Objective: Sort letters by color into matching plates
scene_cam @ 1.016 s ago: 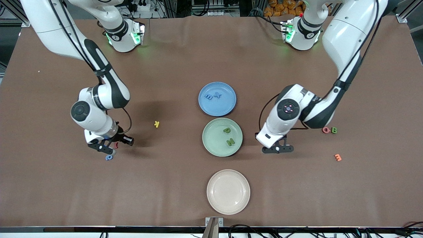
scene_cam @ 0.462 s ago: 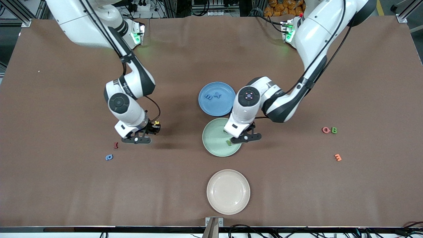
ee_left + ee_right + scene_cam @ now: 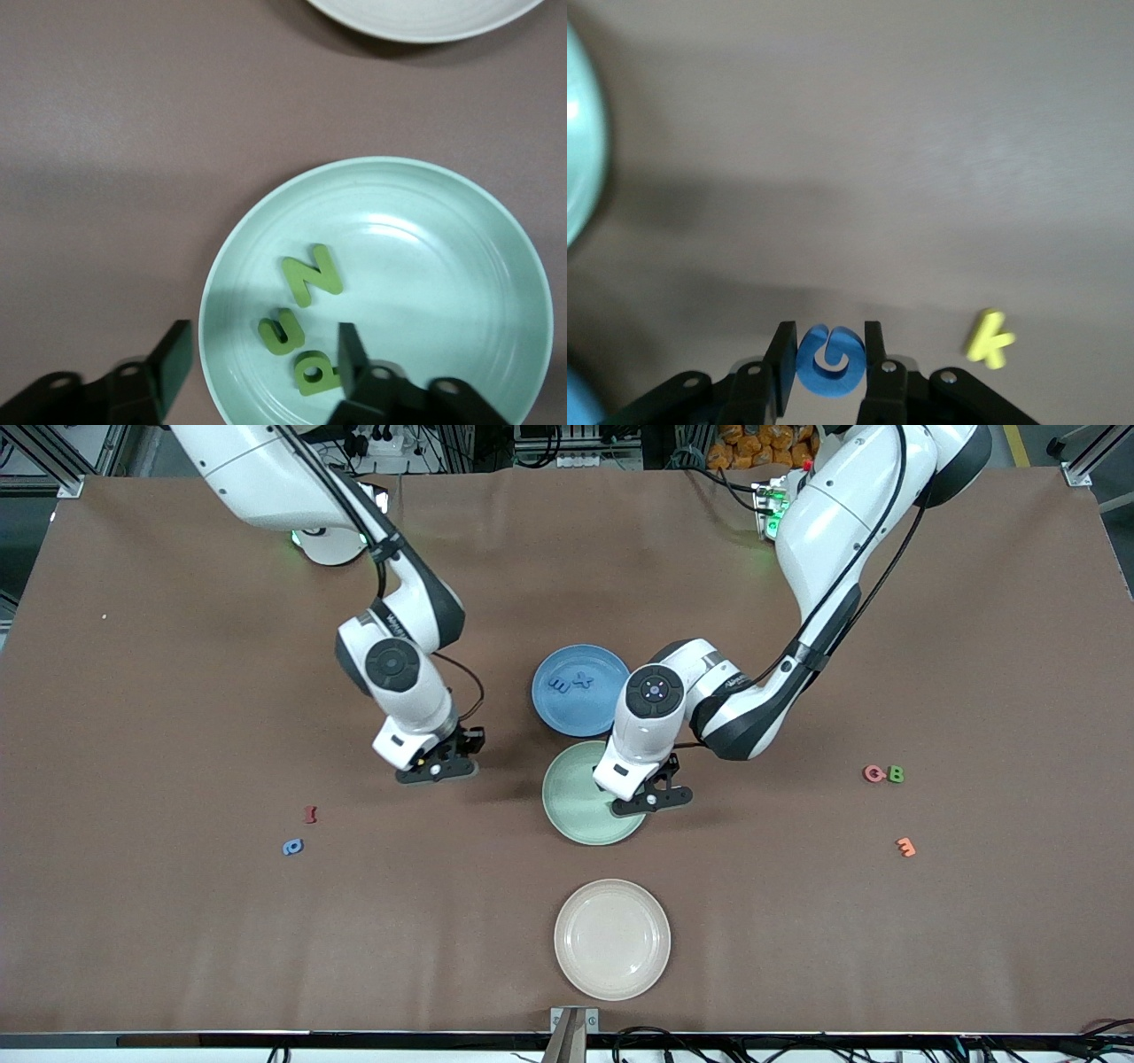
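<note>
Front view shows the left gripper point(image 3: 651, 804) now hanging over the green plate point(image 3: 567, 802), where a second ago it stood off the plate toward the left arm's end of the table; its fingers point(image 3: 174, 356) are spread apart with nothing between them, and three green letters point(image 3: 311, 275) lie in the plate beneath, one more than before, so a green letter has just been dropped home; the right gripper point(image 3: 436, 767) has carried over from the right arm's end of the table and is clamped on a blue letter point(image 3: 830, 360), up over bare cloth near a yellow letter point(image 3: 989, 337); the blue plate point(image 3: 611, 713), farther from the front camera than the green one and touching it, holds two blue letters point(image 3: 560, 684); my guess is that plate is next; another blue letter point(image 3: 292, 847) beside a dark red letter point(image 3: 310, 813), and a green letter point(image 3: 897, 774) touching a pink letter point(image 3: 874, 774), are yet to be sorted
</note>
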{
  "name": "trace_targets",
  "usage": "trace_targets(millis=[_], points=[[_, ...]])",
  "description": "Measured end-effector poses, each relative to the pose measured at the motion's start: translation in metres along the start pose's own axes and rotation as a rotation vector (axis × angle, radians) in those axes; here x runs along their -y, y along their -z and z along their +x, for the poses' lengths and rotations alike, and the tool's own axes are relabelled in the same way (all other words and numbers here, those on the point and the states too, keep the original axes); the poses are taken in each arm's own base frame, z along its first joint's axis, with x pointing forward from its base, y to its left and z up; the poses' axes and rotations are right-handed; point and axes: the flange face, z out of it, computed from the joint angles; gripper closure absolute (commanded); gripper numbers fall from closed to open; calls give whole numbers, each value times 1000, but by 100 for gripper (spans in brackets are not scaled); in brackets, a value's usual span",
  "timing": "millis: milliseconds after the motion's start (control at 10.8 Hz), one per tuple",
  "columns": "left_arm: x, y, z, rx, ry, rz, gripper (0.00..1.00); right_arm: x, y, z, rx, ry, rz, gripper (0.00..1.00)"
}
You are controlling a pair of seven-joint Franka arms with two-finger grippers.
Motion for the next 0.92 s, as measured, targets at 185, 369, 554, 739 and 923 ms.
trace_targets(millis=[185, 369, 554, 739, 923], points=[[6, 6, 12, -14, 18, -6, 0, 49, 2, -23, 27, 88, -7, 75], [37, 17, 49, -34, 58, -13, 0, 88, 15, -38, 57, 146, -14, 75], [86, 28, 88, -36, 78, 2, 0, 117, 30, -47, 61, 184, -8, 75], [125, 38, 109, -20, 80, 30, 0, 136, 33, -56, 59, 216, -1, 75], [157, 54, 125, -13, 54, 64, 0, 162, 31, -65, 56, 256, 10, 74]])
